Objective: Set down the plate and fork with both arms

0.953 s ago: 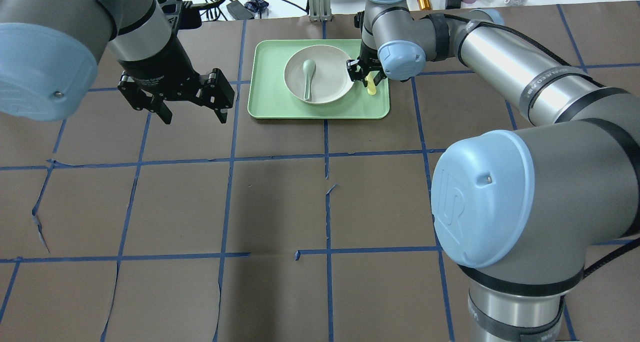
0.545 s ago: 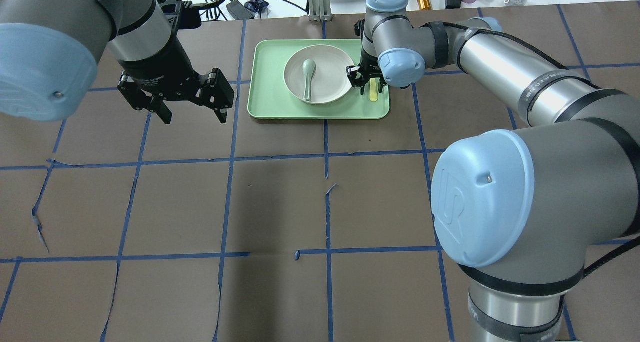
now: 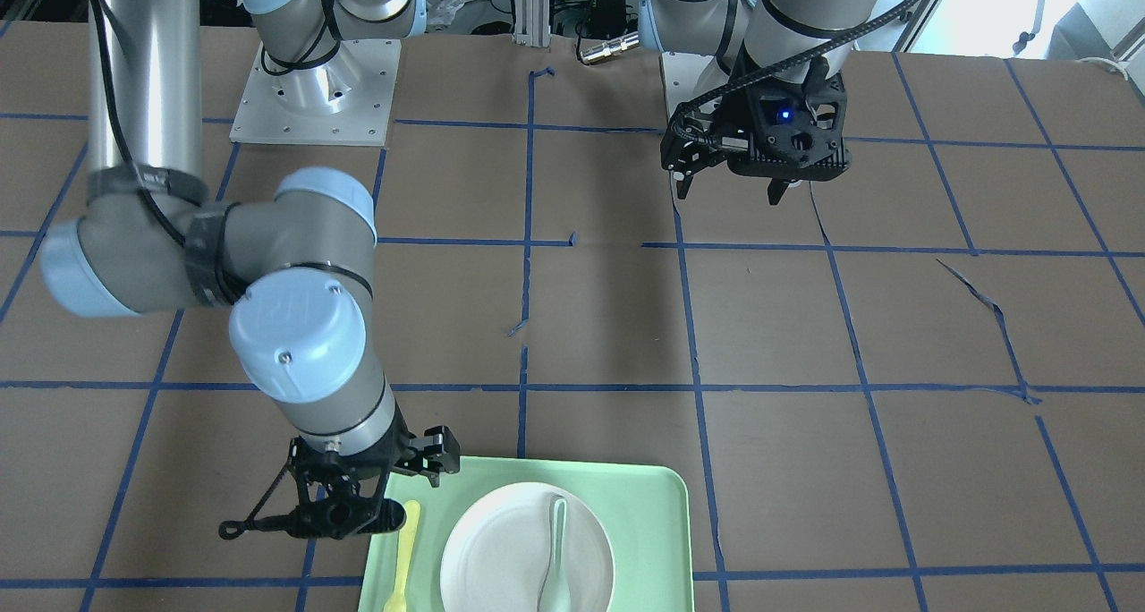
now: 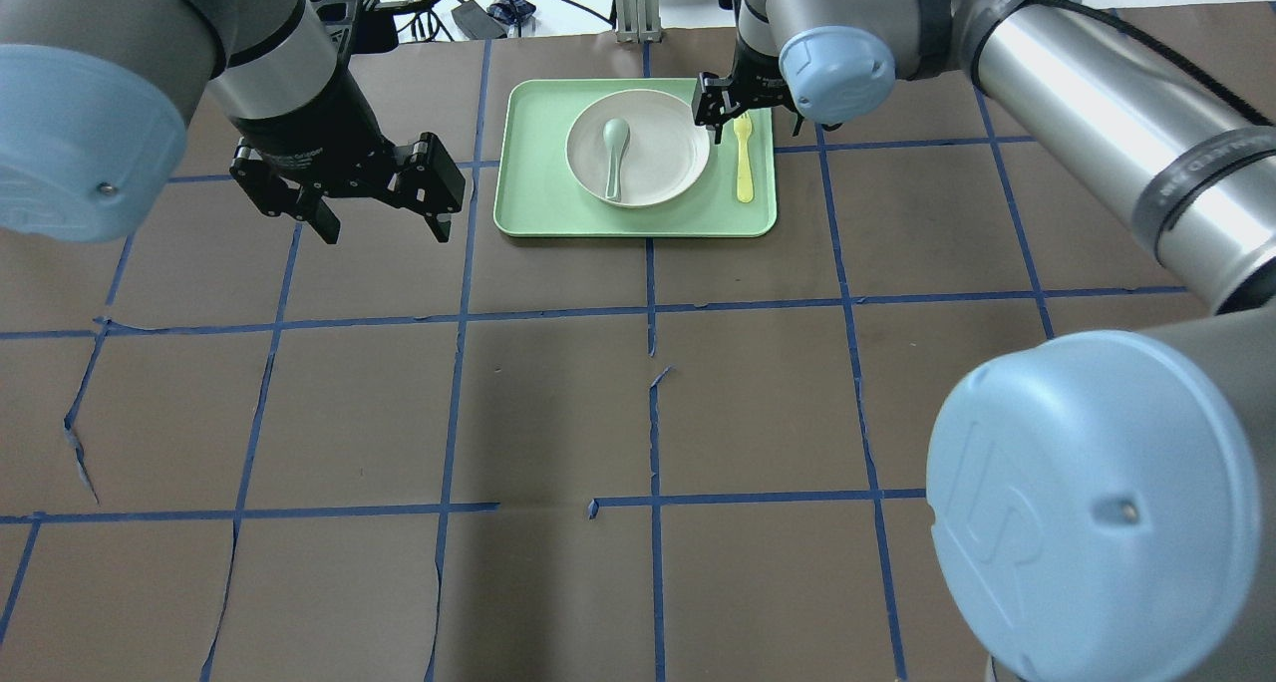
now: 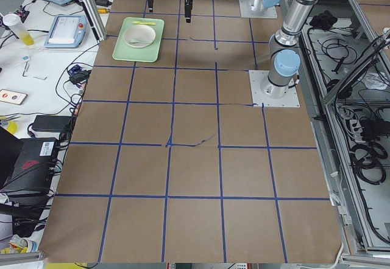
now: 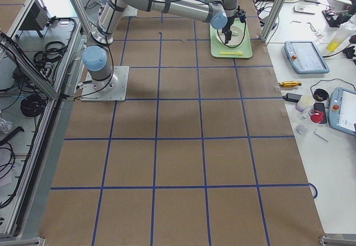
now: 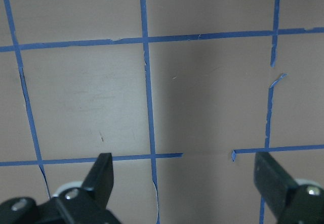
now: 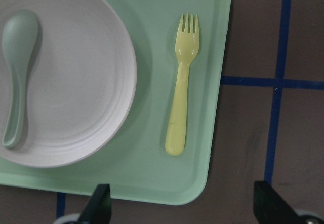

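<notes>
The off-white plate (image 4: 653, 154) sits in the light-green tray (image 4: 538, 208), with a grey-green spoon (image 4: 612, 156) lying in it. The pale-yellow fork (image 4: 743, 159) lies flat on the tray just right of the plate, tines toward the far edge. My right gripper (image 4: 740, 112) hovers over the tray's far right corner, open and empty, clear of the fork. The right wrist view shows the fork (image 8: 182, 82) free beside the plate (image 8: 76, 82). My left gripper (image 4: 385, 228) is open and empty over bare table left of the tray.
The table is brown paper with a blue tape grid. Cables, a metal post (image 4: 636, 4) and small items lie beyond the far edge. In the front-facing view the tray (image 3: 662, 505) is at the bottom edge and the left gripper (image 3: 729, 187) is far from it.
The right gripper let go of the fork, rose and drew back toward the tray's far edge. The fork now lies flat on the tray. The left arm has barely moved.
</notes>
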Robot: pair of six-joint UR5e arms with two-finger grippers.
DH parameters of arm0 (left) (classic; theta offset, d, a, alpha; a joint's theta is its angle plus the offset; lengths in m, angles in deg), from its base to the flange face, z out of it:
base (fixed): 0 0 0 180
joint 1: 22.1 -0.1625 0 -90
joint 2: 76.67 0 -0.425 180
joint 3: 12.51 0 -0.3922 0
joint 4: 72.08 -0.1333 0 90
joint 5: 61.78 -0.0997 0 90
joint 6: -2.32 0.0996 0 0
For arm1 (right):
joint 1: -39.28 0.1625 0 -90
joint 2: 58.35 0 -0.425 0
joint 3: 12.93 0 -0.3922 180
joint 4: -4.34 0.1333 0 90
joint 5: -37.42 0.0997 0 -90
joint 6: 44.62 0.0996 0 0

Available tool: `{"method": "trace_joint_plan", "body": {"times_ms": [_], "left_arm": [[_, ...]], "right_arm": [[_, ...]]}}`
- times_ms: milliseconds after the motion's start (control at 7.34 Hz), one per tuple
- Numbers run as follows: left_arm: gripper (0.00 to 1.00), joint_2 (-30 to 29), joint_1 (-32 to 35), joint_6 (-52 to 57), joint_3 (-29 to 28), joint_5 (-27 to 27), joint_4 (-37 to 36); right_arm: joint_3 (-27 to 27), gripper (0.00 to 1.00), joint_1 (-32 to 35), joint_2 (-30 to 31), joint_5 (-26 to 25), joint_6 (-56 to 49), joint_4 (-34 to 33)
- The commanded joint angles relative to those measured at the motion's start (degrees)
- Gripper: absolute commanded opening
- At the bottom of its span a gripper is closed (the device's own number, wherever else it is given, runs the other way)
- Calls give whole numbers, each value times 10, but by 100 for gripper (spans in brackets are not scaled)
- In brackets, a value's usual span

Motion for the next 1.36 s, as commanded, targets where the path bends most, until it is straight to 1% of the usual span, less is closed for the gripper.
{"method": "trace_joint_plan", "body": {"times_ms": [0, 136, 272, 408, 545, 817, 953, 1089, 1225], "left_arm": [[100, 1, 0, 0, 1, 1, 1], [100, 2, 0, 0, 1, 0, 1], [100, 2, 0, 0, 1, -1, 2], [100, 3, 0, 0, 1, -1, 3], [100, 2, 0, 0, 1, -1, 6], [100, 10, 0, 0, 1, -17, 8], [100, 9, 0, 0, 0, -18, 8], [100, 11, 0, 1, -4, -18, 9], [100, 10, 0, 0, -4, -17, 10]], "right_arm": [[-64, 100, -2, 118, -3, 7, 59], [-119, 100, -3, 178, -3, 5, 59], [-156, 100, -8, 227, -7, 6, 61], [-177, 100, -10, 253, -40, 6, 82], [-183, 100, -9, 284, -46, 7, 105], [-169, 100, -6, 298, -29, 7, 170], [-167, 100, -5, 312, -21, 7, 180], [-161, 100, -5, 332, -9, 9, 222], [-156, 100, -5, 336, -1, 13, 252]]}}
